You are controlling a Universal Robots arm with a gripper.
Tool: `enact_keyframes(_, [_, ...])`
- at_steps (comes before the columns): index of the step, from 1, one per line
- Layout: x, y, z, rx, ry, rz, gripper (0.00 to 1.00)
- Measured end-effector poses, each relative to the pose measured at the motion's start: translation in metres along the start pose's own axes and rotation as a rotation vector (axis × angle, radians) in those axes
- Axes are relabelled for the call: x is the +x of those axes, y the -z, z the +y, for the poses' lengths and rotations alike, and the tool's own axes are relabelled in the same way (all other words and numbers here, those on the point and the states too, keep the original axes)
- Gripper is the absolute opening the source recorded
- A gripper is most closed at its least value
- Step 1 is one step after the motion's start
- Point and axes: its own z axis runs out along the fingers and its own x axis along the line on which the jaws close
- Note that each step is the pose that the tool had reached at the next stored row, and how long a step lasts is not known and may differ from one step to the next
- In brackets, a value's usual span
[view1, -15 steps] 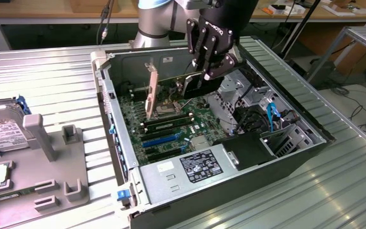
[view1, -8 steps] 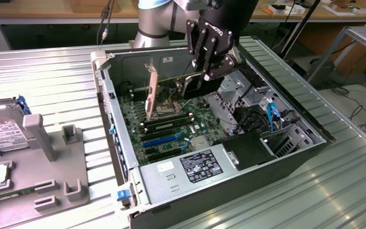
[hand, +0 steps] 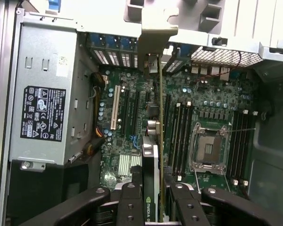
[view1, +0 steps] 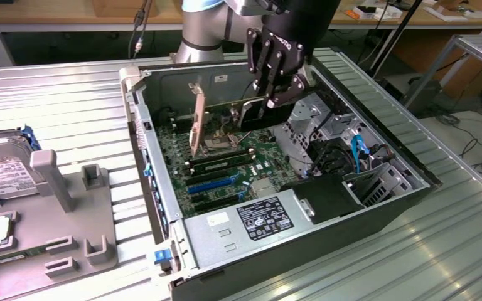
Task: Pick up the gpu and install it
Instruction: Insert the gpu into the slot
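So the black pincer (view1: 273, 105) is opening around the gpu (view1: 226, 116), a thin flat dark green circuit board with a narrow pale metal bracket along one end. It's standing upright on its long edge in the upper middle of the exterior view. That puts it inside the open black computer case (view1: 350, 232), over the green motherboard (view1: 258, 160) with the bracket end toward the case's rear wall, but I can't tell if its bottom edge actually touches a slot.
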Motion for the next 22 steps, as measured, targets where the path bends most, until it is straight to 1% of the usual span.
enact_keyframes(8, [0.0001,-0.0022,-0.0001,0.0028,-0.127,-0.0056,0.27])
enact_keyframes(9, [0.0000,-0.0022,-0.0001,0.0030,-0.136,-0.0059,0.27])
enact_keyframes(13, [0.0000,-0.0025,-0.0001,0.0032,-0.137,-0.0062,0.27])
enact_keyframes(20, [0.0002,-0.0084,-0.0004,0.0080,-0.138,-0.0060,0.27])
enact_keyframes(22, [0.0002,-0.0095,-0.0004,0.0085,-0.138,-0.0060,0.27])
